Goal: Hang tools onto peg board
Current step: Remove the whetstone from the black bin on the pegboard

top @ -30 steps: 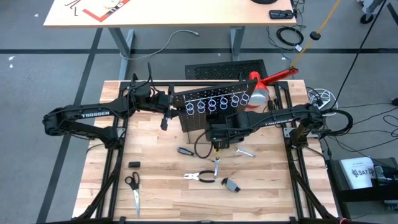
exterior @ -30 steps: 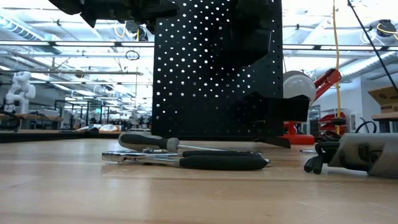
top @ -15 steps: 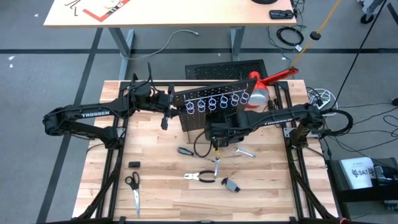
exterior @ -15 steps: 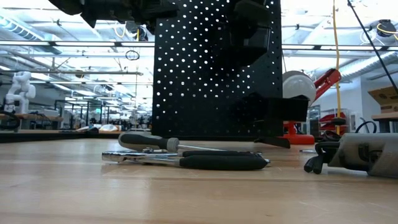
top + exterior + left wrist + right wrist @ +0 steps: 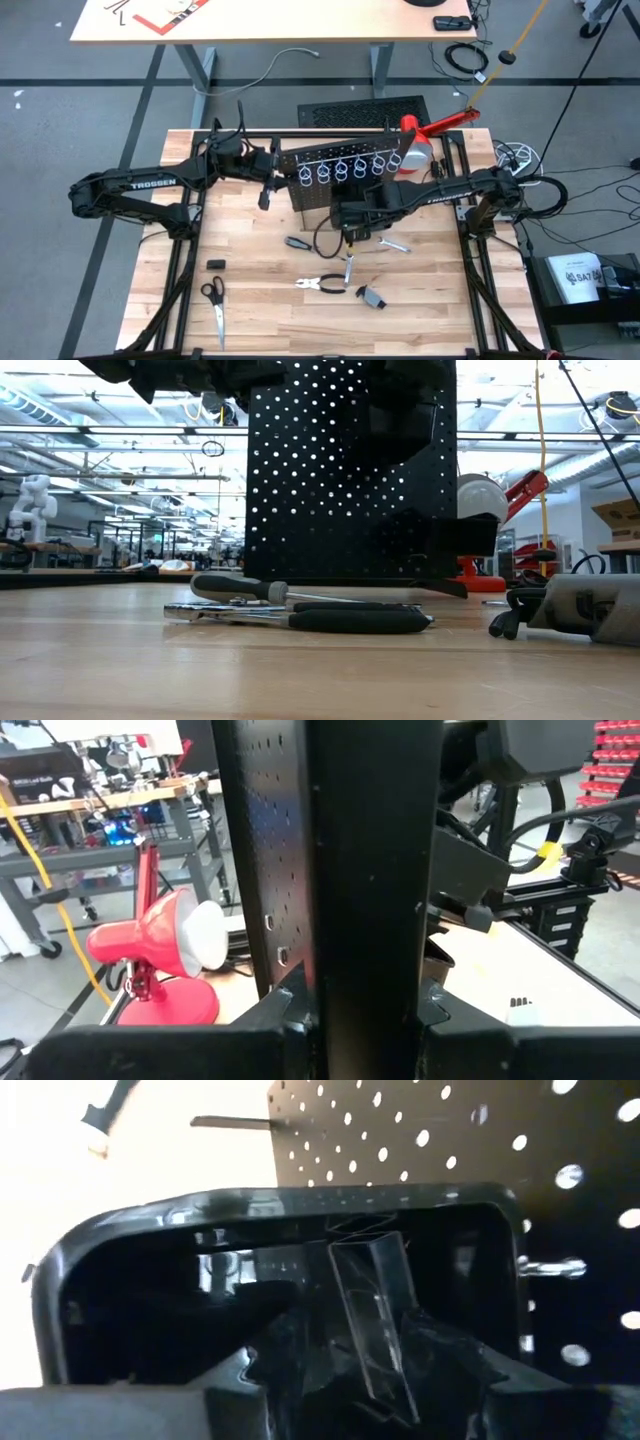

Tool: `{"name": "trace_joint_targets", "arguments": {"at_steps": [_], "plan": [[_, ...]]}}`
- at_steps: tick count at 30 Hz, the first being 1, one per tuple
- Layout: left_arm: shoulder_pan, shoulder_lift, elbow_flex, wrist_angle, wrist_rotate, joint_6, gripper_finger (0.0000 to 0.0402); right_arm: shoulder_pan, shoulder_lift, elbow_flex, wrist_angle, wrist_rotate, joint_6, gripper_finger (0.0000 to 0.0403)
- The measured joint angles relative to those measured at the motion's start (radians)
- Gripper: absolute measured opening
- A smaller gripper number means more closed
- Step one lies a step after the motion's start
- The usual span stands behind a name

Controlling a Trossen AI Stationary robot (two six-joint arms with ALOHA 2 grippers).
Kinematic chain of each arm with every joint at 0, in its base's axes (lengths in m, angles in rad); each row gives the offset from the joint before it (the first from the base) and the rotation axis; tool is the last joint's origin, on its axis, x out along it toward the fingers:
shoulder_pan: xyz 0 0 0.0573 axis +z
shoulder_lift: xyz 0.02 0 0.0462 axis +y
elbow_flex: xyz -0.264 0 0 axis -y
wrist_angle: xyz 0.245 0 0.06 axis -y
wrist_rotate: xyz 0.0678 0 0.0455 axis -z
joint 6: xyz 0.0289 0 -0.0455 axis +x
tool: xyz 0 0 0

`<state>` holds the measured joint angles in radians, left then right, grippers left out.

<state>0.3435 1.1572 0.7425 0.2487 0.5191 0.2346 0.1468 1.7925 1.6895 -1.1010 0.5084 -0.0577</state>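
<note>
Peg board (image 5: 345,170) stands upright near the far edge of the wooden table (image 5: 260,300), row of silver rings (image 5: 342,168) along its top, black bin (image 5: 280,1280) fixed on its front face. Left gripper (image 5: 268,172) is at the board's left edge, fingers pinched on that edge; in the left wrist view the black panel edge fills the gap between the fingers. Right gripper (image 5: 352,222) sits just in front of the board at the bin, fingers clamped on a thin clear piece (image 5: 375,1320) that stands tilted inside the bin's mouth. Other tools lie flat on the table in front: screwdriver (image 5: 297,242), pliers (image 5: 320,285), wrench (image 5: 394,244), another wrench (image 5: 348,268), small grey piece (image 5: 372,297). Scissors (image 5: 214,303) near the left front corner, well apart from the board. Red lamp (image 5: 420,140) behind the board's right end
</note>
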Motion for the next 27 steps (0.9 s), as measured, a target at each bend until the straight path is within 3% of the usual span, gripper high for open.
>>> {"name": "trace_joint_targets", "arguments": {"at_steps": [4, 10, 22, 27], "plan": [[-0.001, 0.0, 0.001, 0.003, 0.011, 0.014, 0.0064, 0.023, -0.001, -0.002, 0.006, 0.096, -0.042, 0.0148], [0.0, 0.0, 0.001, 0.003, 0.006, 0.008, 0.0064, 0.005, 0.011, -0.002, 0.021, 0.121, -0.068, 0.0148], [0.001, 0.001, 0.0, 0.0, -0.01, -0.005, 0.0064, -0.031, 0.007, 0.004, 0.04, -0.069, -0.091, 0.0148], [0.0, 0.001, 0.0, 0.002, -0.002, 0.006, 0.0064, -0.006, 0.008, 0.003, 0.036, -0.048, -0.115, 0.0148]]}}
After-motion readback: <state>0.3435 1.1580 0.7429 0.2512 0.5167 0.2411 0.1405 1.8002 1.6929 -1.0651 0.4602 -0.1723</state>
